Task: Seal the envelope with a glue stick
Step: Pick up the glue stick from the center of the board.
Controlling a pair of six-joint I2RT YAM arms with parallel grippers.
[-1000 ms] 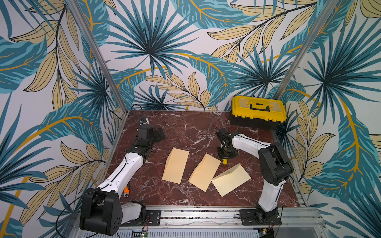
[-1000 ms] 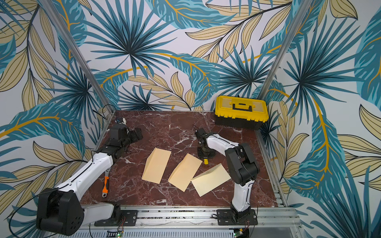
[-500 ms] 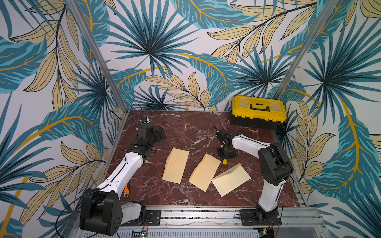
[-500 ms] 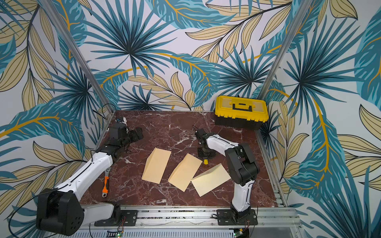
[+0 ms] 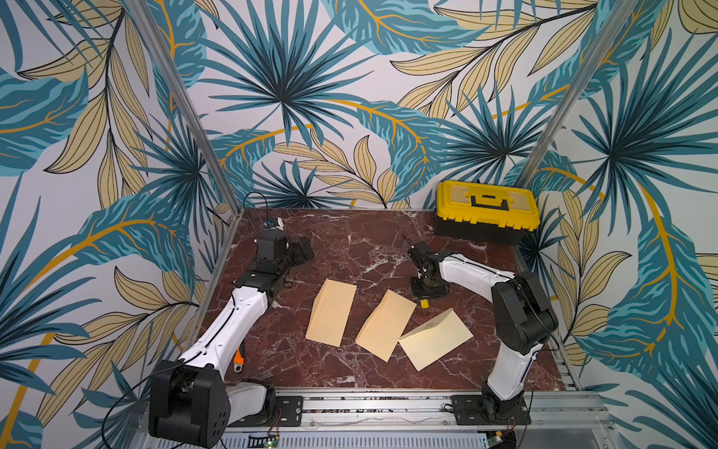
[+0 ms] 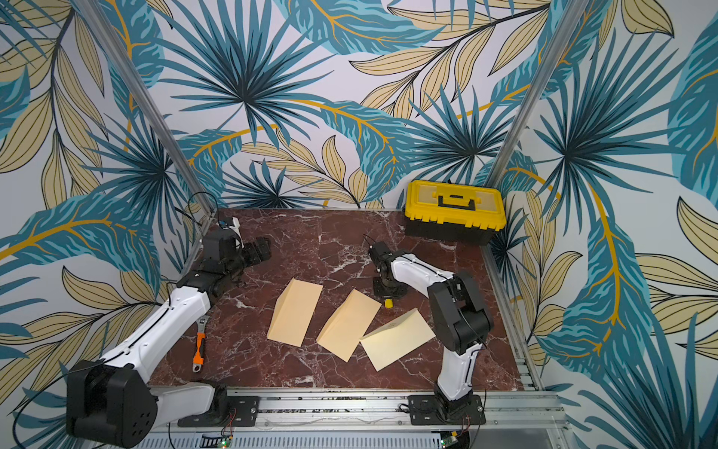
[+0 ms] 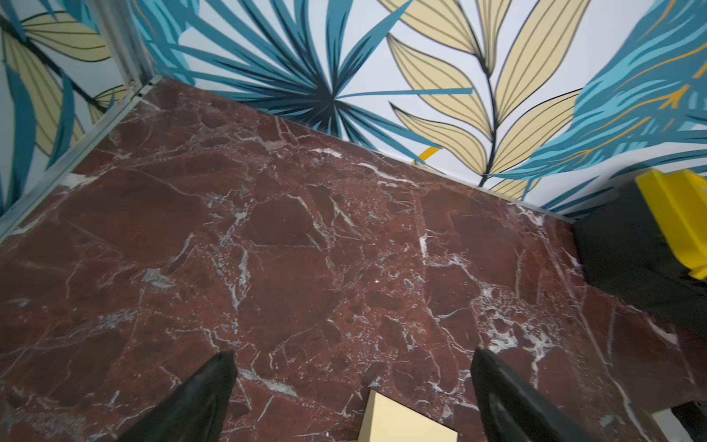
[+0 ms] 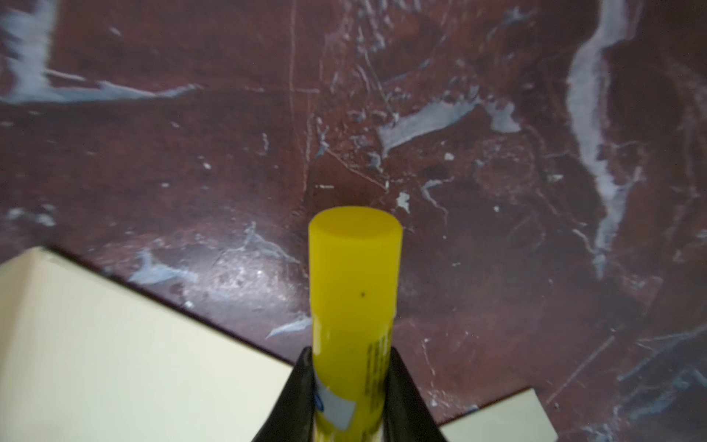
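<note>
The glue stick (image 8: 354, 287) is a yellow tube with a white label band. My right gripper (image 8: 349, 354) is shut on its body, and the yellow end sticks out beyond the fingertips. Both top views show that end (image 5: 424, 303) (image 6: 388, 303) low at the marble, just below the right gripper (image 5: 426, 289). Three manila envelopes (image 5: 331, 313) (image 5: 386, 324) (image 5: 435, 339) lie flat in a row nearby; the middle one's corner (image 8: 114, 344) is close beside the stick. My left gripper (image 5: 303, 248) (image 7: 352, 359) hovers open and empty at the back left, with an envelope corner (image 7: 405, 421) beneath it.
A yellow and black toolbox (image 5: 487, 212) stands in the back right corner. An orange-handled wrench (image 6: 199, 344) lies by the left arm near the left wall. Patterned walls close in the marble table (image 5: 349, 241) on three sides.
The right gripper's jaws have closed onto the glue stick. Both arms have stayed almost where they were.
</note>
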